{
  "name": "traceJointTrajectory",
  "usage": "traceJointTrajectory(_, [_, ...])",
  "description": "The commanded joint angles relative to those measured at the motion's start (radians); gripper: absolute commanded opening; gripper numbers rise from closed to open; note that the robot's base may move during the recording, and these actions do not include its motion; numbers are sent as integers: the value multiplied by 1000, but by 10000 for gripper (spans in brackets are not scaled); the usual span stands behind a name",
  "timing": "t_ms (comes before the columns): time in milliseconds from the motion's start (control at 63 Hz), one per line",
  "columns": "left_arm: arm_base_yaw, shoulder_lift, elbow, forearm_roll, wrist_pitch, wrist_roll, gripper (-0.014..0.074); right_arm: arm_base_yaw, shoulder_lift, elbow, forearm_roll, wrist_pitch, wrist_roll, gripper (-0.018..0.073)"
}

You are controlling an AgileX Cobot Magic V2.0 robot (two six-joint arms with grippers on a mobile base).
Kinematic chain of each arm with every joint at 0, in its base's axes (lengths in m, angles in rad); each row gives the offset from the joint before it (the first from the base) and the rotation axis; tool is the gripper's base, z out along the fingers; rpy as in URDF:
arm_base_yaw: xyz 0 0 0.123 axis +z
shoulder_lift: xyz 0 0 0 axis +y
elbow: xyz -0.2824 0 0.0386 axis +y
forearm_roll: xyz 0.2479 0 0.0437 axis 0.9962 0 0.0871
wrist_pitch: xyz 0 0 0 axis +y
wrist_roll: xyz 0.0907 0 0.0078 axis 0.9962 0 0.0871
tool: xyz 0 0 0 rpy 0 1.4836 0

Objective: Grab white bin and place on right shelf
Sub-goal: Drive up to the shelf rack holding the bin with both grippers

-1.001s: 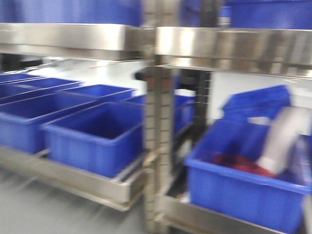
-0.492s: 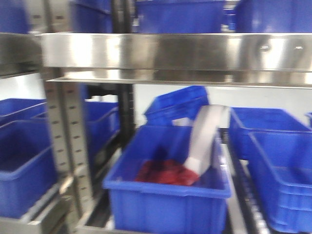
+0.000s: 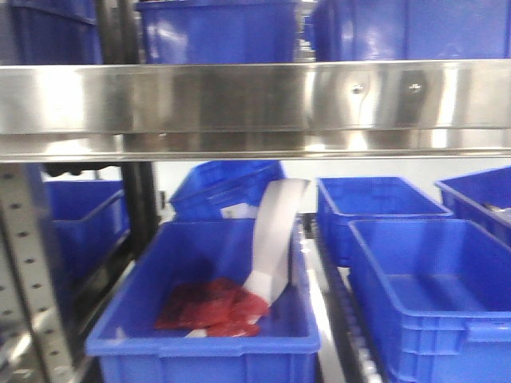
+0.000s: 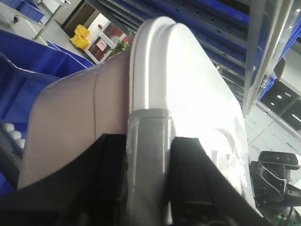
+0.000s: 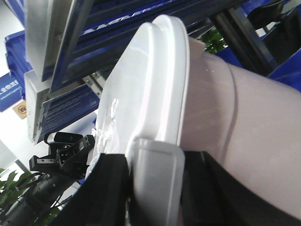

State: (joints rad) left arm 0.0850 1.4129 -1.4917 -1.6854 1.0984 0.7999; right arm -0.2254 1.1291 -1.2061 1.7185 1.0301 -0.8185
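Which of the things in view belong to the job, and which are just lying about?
Job:
- white bin, gripped from either side by the left gripper and right gripper
- right shelf, the steel rail with two screws

Lying about:
- blue crates
- red material and white strip inside the front crate

No text is legible in any view.

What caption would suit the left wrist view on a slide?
Left gripper's grey finger pressed on the white bin's wall, blue crates behind.
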Motion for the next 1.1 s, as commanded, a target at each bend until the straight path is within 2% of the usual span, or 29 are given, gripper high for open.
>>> traceJointTrajectory(0, [-35, -40, -36, -55, 203, 22, -86, 27, -34, -35, 124, 209, -9, 234])
traceJointTrajectory(1080, [-35, -40, -36, -55, 203, 22, -86, 27, -34, -35, 124, 209, -9, 234])
